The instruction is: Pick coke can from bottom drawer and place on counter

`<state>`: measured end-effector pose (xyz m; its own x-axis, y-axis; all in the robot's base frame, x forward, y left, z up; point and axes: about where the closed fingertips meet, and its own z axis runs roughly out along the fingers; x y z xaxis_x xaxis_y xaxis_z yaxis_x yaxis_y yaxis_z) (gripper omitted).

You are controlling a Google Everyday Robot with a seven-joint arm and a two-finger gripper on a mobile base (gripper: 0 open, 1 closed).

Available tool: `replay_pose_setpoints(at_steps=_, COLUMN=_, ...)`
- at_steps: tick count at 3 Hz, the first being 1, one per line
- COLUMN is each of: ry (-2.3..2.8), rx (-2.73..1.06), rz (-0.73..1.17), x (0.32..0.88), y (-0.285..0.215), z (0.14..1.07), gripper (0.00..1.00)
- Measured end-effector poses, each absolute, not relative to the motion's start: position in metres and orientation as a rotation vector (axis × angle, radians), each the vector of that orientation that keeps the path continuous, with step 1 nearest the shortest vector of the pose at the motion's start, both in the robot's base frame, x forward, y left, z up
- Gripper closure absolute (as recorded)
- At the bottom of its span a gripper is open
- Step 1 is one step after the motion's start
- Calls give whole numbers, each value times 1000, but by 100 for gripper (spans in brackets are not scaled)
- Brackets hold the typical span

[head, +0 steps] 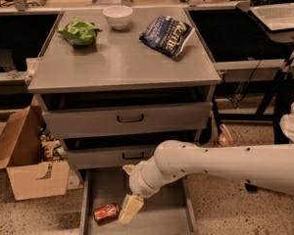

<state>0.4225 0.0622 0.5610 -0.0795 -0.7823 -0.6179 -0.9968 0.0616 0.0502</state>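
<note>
The coke can (106,212) lies on its side in the open bottom drawer (157,219), toward its front left. My gripper (129,210) hangs from the white arm (220,168) low over the drawer, its cream fingertips just right of the can, close to touching it. The counter (120,60) is the grey cabinet top above, well clear of the gripper.
On the counter stand a green bag (78,31), a white bowl (117,16) and a dark blue chip bag (167,35). A cardboard box (27,163) with trash sits on the floor left of the cabinet. A pinkish bottle (225,136) stands right of it.
</note>
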Motion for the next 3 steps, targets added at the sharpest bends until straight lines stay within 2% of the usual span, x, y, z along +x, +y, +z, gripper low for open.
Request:
replay_pose_setpoints(at_steps=2, ry=1806, rx=-1570, rz=743, x=467, y=113, z=464, gripper=0)
replay_pose_setpoints(at_steps=3, ry=1815, rx=-1540, rz=789, x=464, y=120, z=441, gripper=0)
